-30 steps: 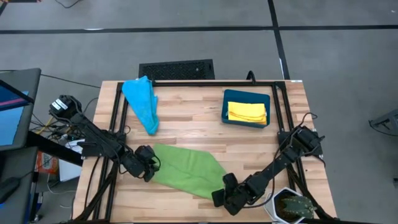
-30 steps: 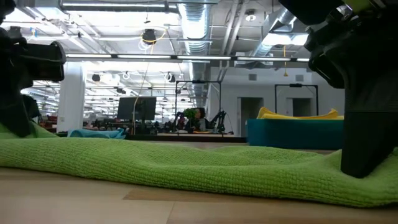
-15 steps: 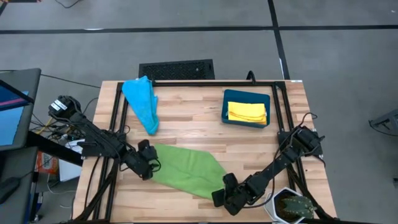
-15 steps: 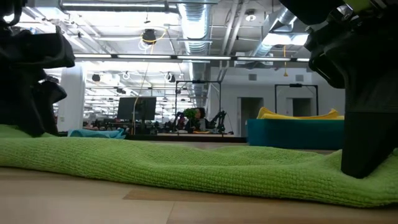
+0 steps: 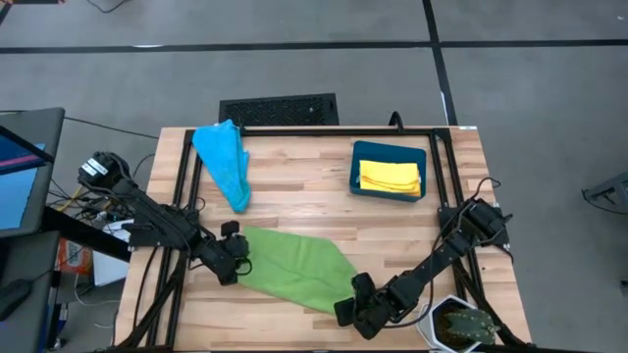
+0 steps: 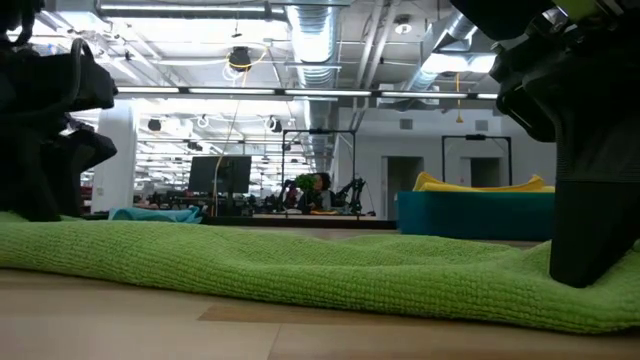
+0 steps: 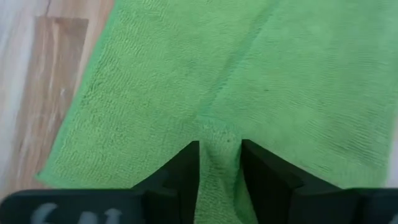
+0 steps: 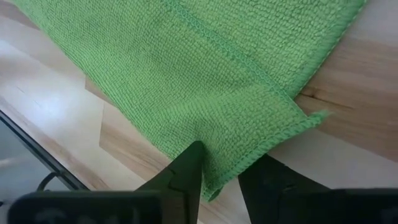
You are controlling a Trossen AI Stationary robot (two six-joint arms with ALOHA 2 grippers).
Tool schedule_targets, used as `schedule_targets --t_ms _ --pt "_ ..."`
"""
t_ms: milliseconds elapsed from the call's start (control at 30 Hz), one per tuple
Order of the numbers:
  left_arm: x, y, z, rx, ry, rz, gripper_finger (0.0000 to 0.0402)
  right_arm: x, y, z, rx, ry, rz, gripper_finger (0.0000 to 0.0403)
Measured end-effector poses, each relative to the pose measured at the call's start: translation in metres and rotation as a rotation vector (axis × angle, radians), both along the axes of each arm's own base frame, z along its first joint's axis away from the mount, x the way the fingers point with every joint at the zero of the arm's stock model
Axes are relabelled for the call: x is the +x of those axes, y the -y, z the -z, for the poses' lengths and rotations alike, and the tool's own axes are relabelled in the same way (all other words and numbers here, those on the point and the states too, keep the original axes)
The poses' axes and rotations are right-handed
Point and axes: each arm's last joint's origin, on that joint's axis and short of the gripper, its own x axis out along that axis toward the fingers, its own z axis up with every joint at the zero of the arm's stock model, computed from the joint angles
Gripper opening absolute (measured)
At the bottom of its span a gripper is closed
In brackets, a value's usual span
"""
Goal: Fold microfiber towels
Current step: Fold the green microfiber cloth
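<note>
Left pincer (image 7: 219,163) newly astride green towel (image 7: 261,81)

Overhead, table-level and two close wrist views

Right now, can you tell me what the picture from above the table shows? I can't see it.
Two dark robot arms hold open grippers at opposite ends of a green towel lying on a wooden table: the left gripper at its left end, the right gripper at its right corner. Farther back, a crumpled light blue towel lies at the left and a teal bin holds a folded yellow towel.

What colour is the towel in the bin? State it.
Yellow towel in the teal bin; the high view shows it best.
</note>
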Motion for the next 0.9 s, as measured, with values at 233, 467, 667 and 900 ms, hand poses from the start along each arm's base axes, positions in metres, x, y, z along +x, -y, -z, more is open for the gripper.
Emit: schedule_targets --t_ms 233,467,667,900 --pt "0.009 0.004 -0.008 0.006 0.045 -0.067 0.0038 0.000 0.000 0.000 0.002 0.001 -0.001 0.0123" --pt "0.016 0.007 -0.018 0.034 0.083 -0.037 0.0004 0.000 0.000 0.001 0.004 -0.002 -0.002 0.0095" --pt "0.020 0.010 -0.030 -0.022 0.075 -0.128 0.0001 0.000 0.000 -0.001 0.013 0.002 -0.004 0.0014" --pt "0.030 0.014 -0.074 0.005 0.068 -0.205 0.0001 -0.003 0.004 -0.025 -0.027 0.009 0.003 0.0008"
